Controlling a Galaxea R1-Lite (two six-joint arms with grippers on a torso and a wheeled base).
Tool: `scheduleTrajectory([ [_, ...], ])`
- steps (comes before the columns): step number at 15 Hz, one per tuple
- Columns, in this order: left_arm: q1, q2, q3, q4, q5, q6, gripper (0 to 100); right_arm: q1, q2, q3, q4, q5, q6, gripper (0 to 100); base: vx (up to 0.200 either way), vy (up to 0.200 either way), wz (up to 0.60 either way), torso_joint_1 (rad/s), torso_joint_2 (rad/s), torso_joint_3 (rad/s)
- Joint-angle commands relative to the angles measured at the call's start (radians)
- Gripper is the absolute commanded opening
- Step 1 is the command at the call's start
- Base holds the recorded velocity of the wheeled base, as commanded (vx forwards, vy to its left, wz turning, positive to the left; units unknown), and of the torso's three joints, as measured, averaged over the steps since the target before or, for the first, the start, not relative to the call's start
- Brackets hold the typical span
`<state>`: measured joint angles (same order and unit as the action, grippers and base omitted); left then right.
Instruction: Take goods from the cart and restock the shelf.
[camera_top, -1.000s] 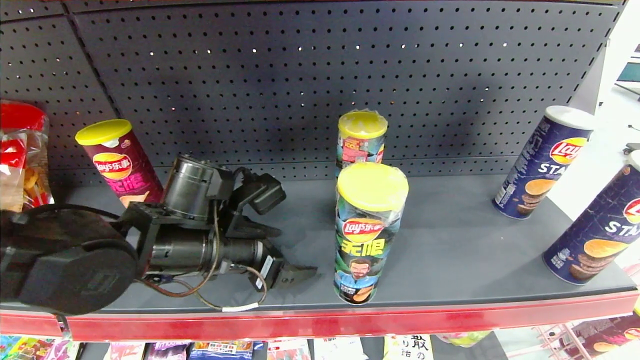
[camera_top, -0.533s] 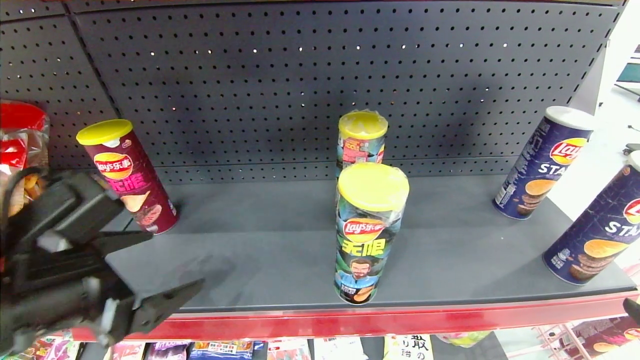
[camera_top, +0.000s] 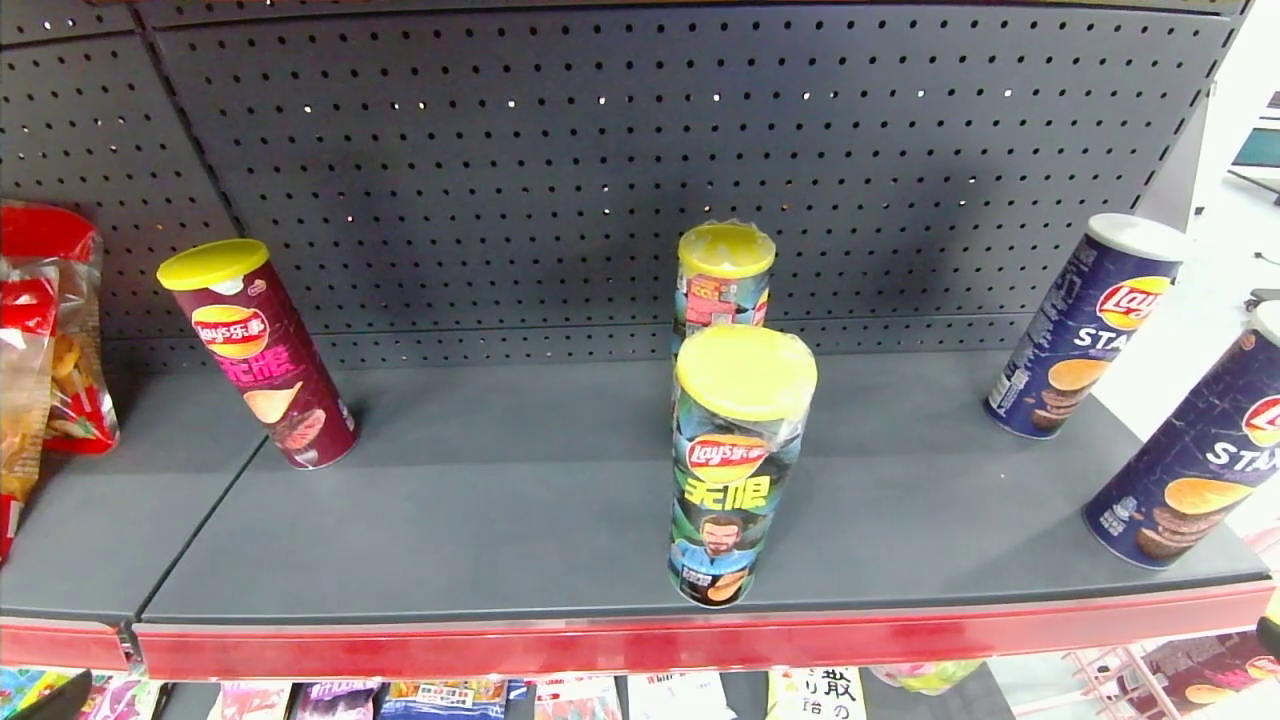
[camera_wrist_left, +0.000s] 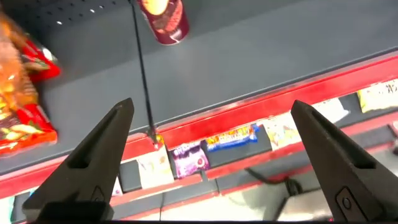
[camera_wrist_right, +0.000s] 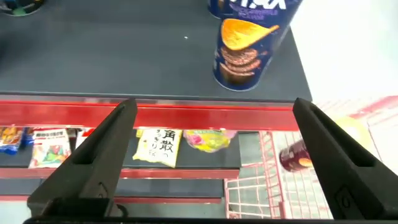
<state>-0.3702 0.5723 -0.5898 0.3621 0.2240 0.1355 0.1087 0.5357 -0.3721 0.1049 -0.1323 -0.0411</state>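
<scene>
**Both claws wide and bare, cans standing on the shelf**

My left gripper is spread wide with nothing between its fingers. It hangs out in front of the shelf, and past it I see the red front rail and the maroon can farther in. My right gripper is just as wide and holds nothing. It sits off the shelf's right front corner, with the near blue can standing close behind the rail.

From the head camera I count five cans upright on the grey deck. The maroon can is at the left, near the perforated back panel. In the middle, the front yellow-lid can stands close to the front edge, and the rear yellow-lid can stands straight behind it near the back panel; I cannot tell whether the two touch. At the right, the far blue can stands toward the back, and the near blue can stands in front of it at the corner, apart from it.

Red snack bags fill the left end of the shelf, well apart from the maroon can. Small packets line the level below the rail. Below my right claw I see the pink wire cart, and a dark red can lies in it
</scene>
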Motion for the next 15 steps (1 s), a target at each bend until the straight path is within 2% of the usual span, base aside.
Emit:
scheduleTrajectory([
  [1, 0.004, -0.069, 0.013, 0.0, 0.003, 0.01, 100, -0.015, -0.005, 0.013, -0.001, 0.0, 0.0, 100, 0.0, 0.0, 0.0, 0.0, 0.0, 0.0],
  [3, 0.005, -0.085, 0.016, 0.001, 0.001, 0.015, 100, -0.014, -0.005, 0.015, -0.001, 0.002, -0.002, 100, 0.0, 0.0, 0.0, 0.0, 0.0, 0.0],
  [9, 0.005, -0.118, 0.044, 0.0, 0.003, 0.016, 100, -0.012, -0.04, 0.038, -0.001, 0.005, -0.005, 100, -0.2, 0.0, 0.0, 0.005, 0.0, 0.003],
  [11, 0.005, -0.132, 0.054, 0.0, 0.003, 0.024, 100, -0.012, -0.046, 0.041, -0.001, 0.005, -0.005, 100, 0.0, 0.0, 0.0, 0.0, 0.0, 0.0],
  [12, 0.005, -0.14, 0.056, 0.0, 0.003, 0.041, 100, -0.012, -0.048, 0.041, -0.001, 0.005, -0.006, 100, 0.0, 0.0, 0.0, 0.0, 0.0, 0.0],
  [14, 0.004, -0.15, 0.057, -0.002, -0.003, 0.041, 100, -0.011, -0.056, 0.041, -0.001, 0.005, -0.008, 100, 0.0, 0.0, 0.0, 0.0, 0.0, 0.0],
  [15, 0.004, -0.15, 0.057, -0.002, -0.003, 0.041, 100, -0.011, -0.056, 0.041, -0.001, 0.005, -0.008, 100, 0.0, -0.2, 0.0, 0.022, 0.01, -0.007],
])
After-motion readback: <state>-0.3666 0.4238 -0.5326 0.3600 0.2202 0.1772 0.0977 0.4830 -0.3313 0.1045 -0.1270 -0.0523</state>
